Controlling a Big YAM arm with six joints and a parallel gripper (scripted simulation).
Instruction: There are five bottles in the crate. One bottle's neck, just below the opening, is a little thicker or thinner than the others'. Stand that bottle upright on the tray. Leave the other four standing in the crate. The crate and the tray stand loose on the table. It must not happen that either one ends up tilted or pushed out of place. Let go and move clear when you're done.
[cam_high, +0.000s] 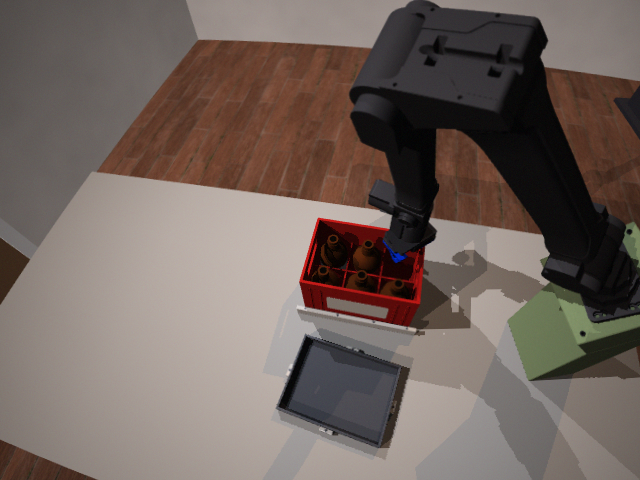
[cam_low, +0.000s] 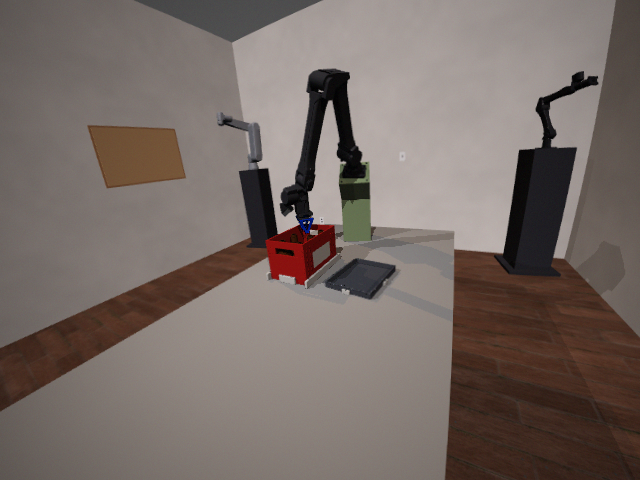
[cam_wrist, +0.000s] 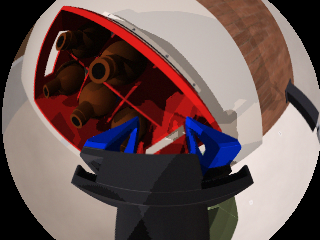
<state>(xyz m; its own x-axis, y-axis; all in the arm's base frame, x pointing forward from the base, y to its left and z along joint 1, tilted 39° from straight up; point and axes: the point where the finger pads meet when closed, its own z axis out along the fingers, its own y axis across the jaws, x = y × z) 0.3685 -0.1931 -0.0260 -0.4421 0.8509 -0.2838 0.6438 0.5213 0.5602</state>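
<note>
A red crate with six compartments stands on the table and holds several brown bottles upright; the back right compartment has no bottle. The bottles show in the back left, back middle and the three front compartments. My gripper with blue fingers is open and empty, just above the crate's back right compartment. In the wrist view the fingers hang over the crate's rim with the bottles to the left. A dark grey tray lies in front of the crate, with nothing on it.
A white strip lies along the crate's front base. The arm's green pedestal stands at the table's right edge. The crate and the tray also show in the exterior view.
</note>
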